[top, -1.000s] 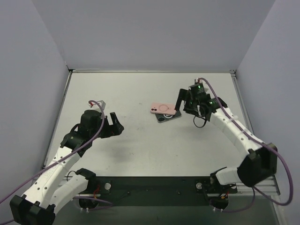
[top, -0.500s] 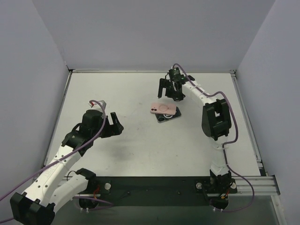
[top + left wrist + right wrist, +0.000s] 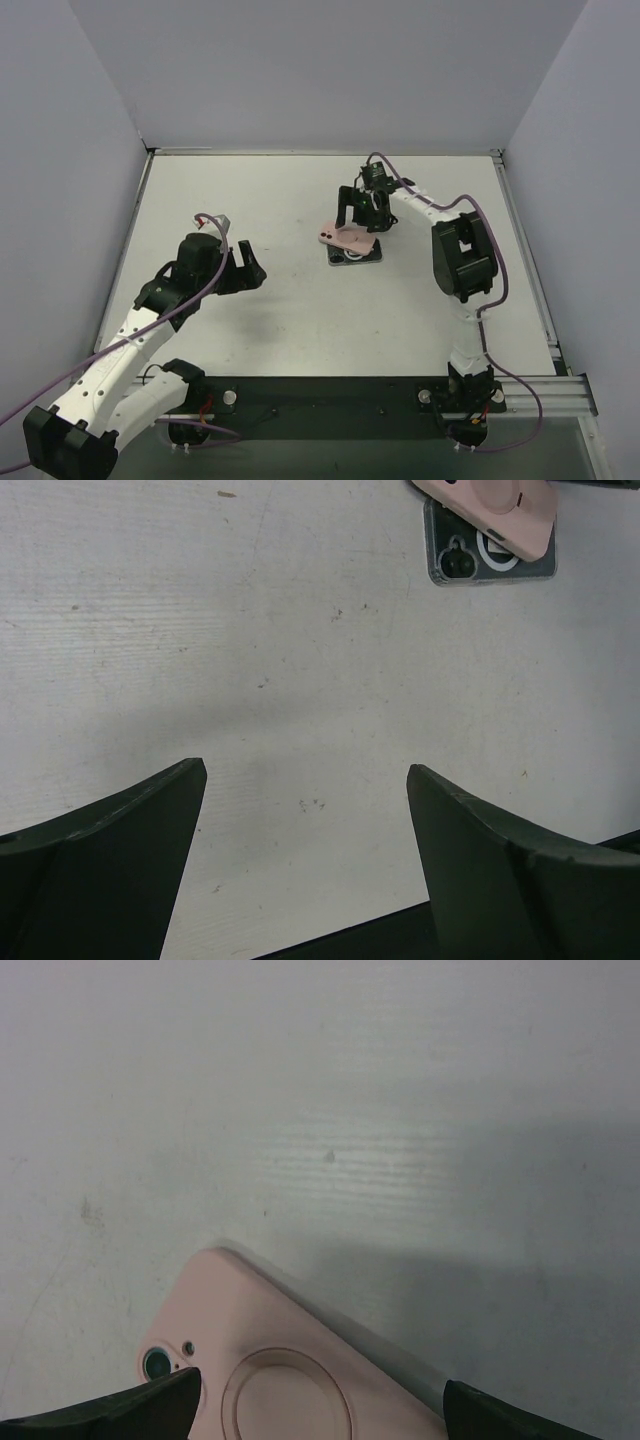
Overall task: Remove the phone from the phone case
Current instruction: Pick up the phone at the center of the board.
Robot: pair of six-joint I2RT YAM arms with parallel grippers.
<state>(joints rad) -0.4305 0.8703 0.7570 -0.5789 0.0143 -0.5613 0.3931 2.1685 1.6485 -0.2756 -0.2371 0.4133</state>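
A pink phone-shaped piece with a camera hole and a round ring lies partly on a dark grey flat piece that has a camera cutout, at the table's middle right. Both show at the top of the left wrist view, the pink piece over the grey piece. My right gripper is open and sits low over the pink piece's far end. Its fingertips stand wide apart with the pink back between them. My left gripper is open and empty above bare table, left of the pieces.
The white table is walled at the back and both sides. A black rail carrying the arm bases runs along the near edge. The right arm's elbow stands to the right of the pieces.
My right arm swung from the right of the pieces round to their far side, then came down onto the pink piece, which shifted slightly left. The left arm barely moved.
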